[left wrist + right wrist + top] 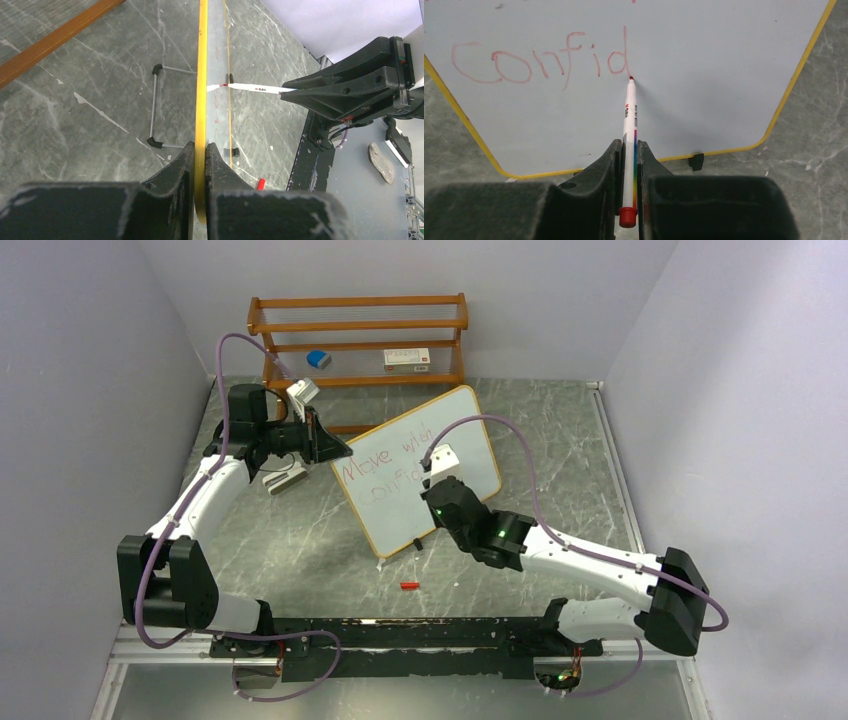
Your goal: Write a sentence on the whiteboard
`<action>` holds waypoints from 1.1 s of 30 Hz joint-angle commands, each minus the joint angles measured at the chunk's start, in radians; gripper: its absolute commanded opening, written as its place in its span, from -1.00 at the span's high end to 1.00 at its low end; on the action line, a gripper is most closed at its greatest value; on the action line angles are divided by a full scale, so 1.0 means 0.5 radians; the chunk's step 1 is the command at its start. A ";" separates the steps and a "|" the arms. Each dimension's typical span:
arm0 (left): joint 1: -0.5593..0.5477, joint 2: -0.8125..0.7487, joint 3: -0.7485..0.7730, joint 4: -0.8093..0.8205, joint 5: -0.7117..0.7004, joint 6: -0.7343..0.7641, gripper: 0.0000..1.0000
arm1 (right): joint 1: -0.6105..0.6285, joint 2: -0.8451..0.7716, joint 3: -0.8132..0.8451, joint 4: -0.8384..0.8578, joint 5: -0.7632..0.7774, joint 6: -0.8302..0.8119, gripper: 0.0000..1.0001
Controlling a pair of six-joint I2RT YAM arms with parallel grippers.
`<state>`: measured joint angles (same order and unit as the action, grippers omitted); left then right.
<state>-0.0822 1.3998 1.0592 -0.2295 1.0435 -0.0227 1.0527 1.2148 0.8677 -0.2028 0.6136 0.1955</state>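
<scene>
Right wrist view: the right claw (629, 146) is pressed together on a white marker (629, 112) with a rainbow stripe, its red end cap sitting back between the jaws. The marker's long axis runs straight out from the claw. Its red tip touches the whiteboard (714, 75) at the foot of the last "d" in "Confid". The board lies dead ahead. The unwritten white face lies to the right of the tip, so in my judgement the next letters call for a sideways shift that way while the tip keeps contact.

Left wrist view: the left claw (200, 148) pinches the board's yellow frame. The board is seen edge-on here, a thin yellow line running away from the jaws. A wire stand (156, 107) with black feet props it from behind. The marker meets the face from the other side, roughly square to it.

Top view: the board stands propped and turned diagonally near the middle of the bench (580, 450), closer to the far edge. It is wider than it is tall, white, with rounded corners and a thin yellow rim, and carries red writing, "Move with" above "Confid". The left claw grips its far-left edge and the right arm reaches across its face, so the right arm is the nearer one for writing. A small red cap (407, 586) lies on the bench just in front of the board, towards the near edge.
</scene>
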 commanded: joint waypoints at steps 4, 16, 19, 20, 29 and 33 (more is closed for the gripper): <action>-0.007 0.018 0.024 -0.069 -0.122 0.135 0.90 | -0.027 -0.130 -0.069 0.078 0.017 -0.032 1.00; -0.007 0.017 0.026 -0.071 -0.124 0.139 0.91 | -0.108 -0.118 -0.074 0.185 -0.081 -0.063 1.00; -0.007 0.020 0.026 -0.071 -0.122 0.136 0.90 | -0.111 -0.099 -0.064 0.201 -0.112 -0.063 1.00; -0.007 0.019 0.026 -0.072 -0.121 0.140 0.90 | -0.113 -0.097 -0.063 0.207 -0.126 -0.067 1.00; -0.007 0.023 0.026 -0.069 -0.117 0.137 0.90 | -0.123 -0.043 -0.054 0.177 -0.139 -0.058 1.00; -0.008 0.023 0.029 -0.069 -0.112 0.139 0.90 | -0.140 -0.052 -0.057 0.142 -0.099 -0.058 1.00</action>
<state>-0.0845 1.4006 1.0649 -0.2375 1.0424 -0.0208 1.0000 1.1839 0.8394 -0.1238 0.5495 0.1715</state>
